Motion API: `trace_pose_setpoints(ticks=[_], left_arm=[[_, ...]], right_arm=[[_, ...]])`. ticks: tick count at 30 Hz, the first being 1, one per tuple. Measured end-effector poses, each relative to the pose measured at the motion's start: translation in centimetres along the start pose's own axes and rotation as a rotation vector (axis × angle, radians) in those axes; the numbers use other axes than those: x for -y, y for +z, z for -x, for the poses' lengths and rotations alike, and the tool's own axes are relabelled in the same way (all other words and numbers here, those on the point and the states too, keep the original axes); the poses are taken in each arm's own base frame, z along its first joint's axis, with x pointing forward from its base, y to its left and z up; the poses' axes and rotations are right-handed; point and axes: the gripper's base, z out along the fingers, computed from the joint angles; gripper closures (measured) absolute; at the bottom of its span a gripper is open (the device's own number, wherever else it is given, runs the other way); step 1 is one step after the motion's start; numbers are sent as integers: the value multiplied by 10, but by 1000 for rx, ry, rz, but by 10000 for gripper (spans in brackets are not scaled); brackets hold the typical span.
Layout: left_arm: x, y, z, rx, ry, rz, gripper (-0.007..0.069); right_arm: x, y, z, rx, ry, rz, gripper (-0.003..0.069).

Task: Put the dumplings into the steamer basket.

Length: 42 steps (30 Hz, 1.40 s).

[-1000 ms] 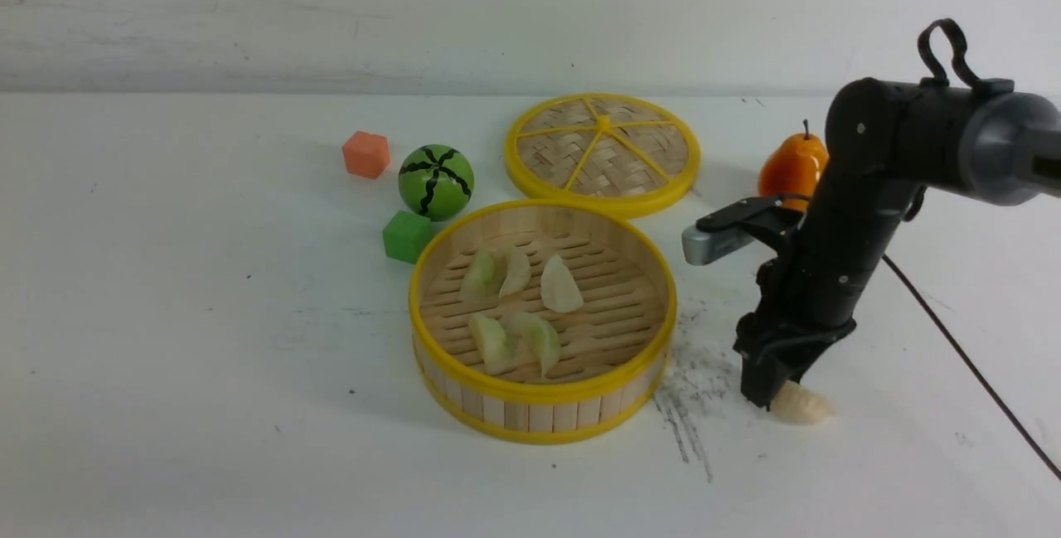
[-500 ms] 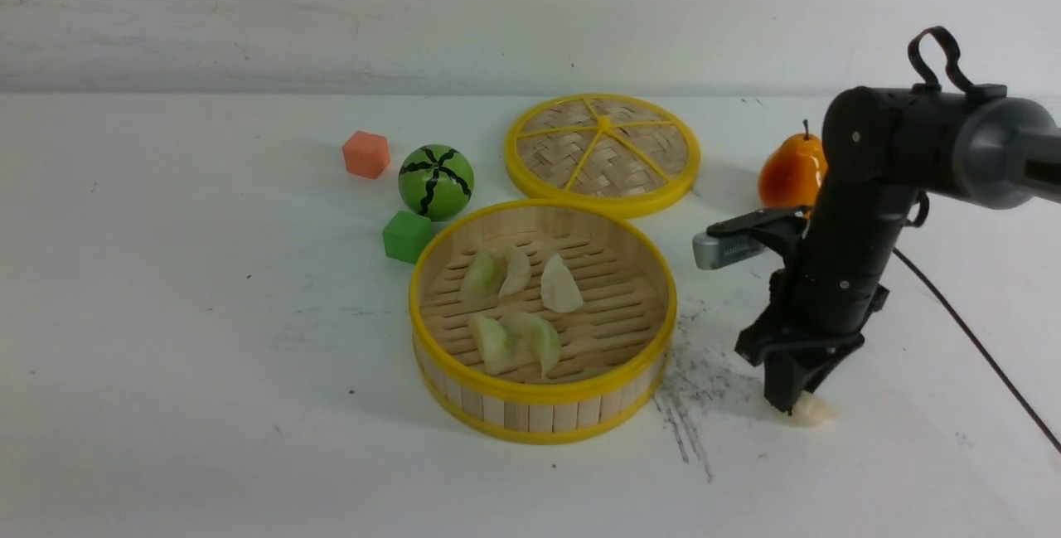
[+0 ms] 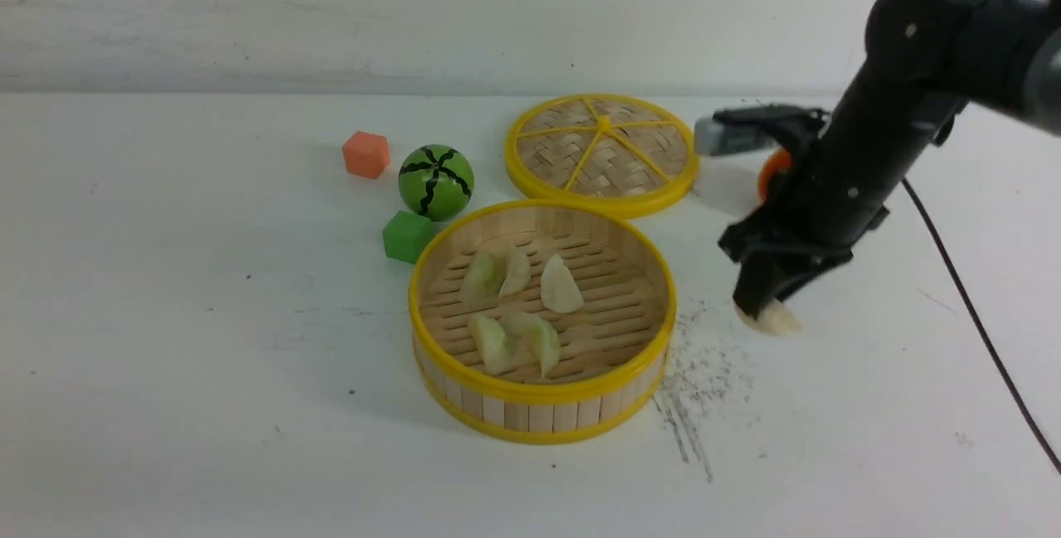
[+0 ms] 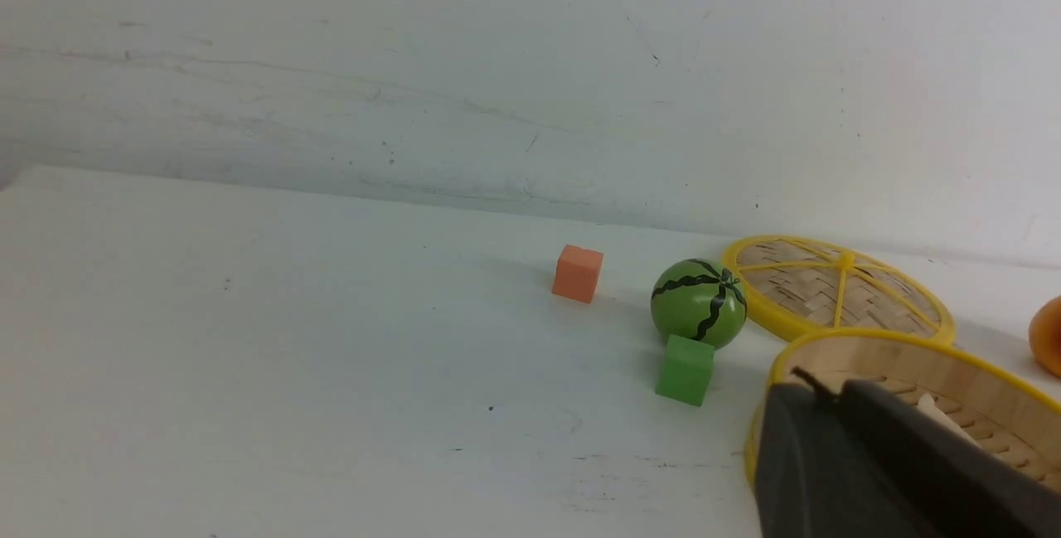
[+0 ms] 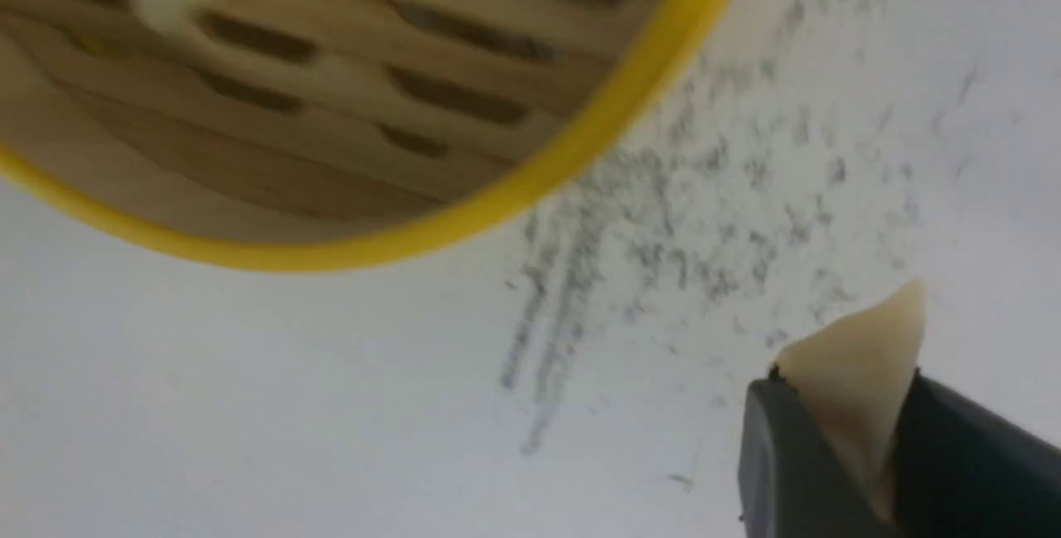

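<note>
dumpling [image 3: 775,320] sat pinched in half-closed right gripper [image 3: 758,310], off tabletop [image 3: 207,314]; steamer basket [image 3: 543,393] lay left of that gripper, five other dumplings [image 3: 560,284] inside. left gripper [image 4: 837,393] was closed, holding nothing.

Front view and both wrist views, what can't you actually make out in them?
- Pear: front view, mostly behind the right arm; left wrist view, cut by the edge.
- Left end effector: absent from the front view; left wrist view shows only its tips.
- Held dumpling: right wrist view, lower part buried in the right end effector.
- Steamer basket: right wrist view, blurred and cropped.
</note>
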Motion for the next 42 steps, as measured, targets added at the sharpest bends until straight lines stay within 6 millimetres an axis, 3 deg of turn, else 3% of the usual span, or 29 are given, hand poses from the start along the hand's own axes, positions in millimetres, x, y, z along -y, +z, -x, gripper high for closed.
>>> trace_pose_setpoints(ticks=[2, 5, 8, 10, 12, 15, 20, 30, 36, 42], left_arm=[[0, 0, 0, 2, 6, 1, 585], [0, 0, 1, 6, 10, -2, 585], [0, 0, 1, 7, 12, -1, 585], [0, 0, 1, 7, 13, -1, 585], [0, 0, 1, 7, 13, -1, 585], [0, 0, 0, 7, 13, -2, 584], [0, 0, 0, 8, 13, -4, 584], [1, 0, 1, 9, 13, -7, 578], [1, 0, 1, 13, 15, -14, 578], [2, 0, 1, 16, 16, -18, 576]], right_arm=[[-17, -11, 6, 67, 15, 94, 503], [-44, -2, 17, 143, 5, 196, 520], [-68, 31, 23, 131, -34, 237, 636], [-80, 57, 22, 85, -71, 239, 656], [-81, 80, 21, 45, -76, 220, 657], [-72, 97, 20, 20, -47, 172, 649], [-70, 95, 24, 34, -28, 152, 621], [-87, 48, 35, 37, -140, 134, 515], [-104, 61, 30, -19, -202, 111, 441], [-128, 103, 26, -50, -280, 69, 414]])
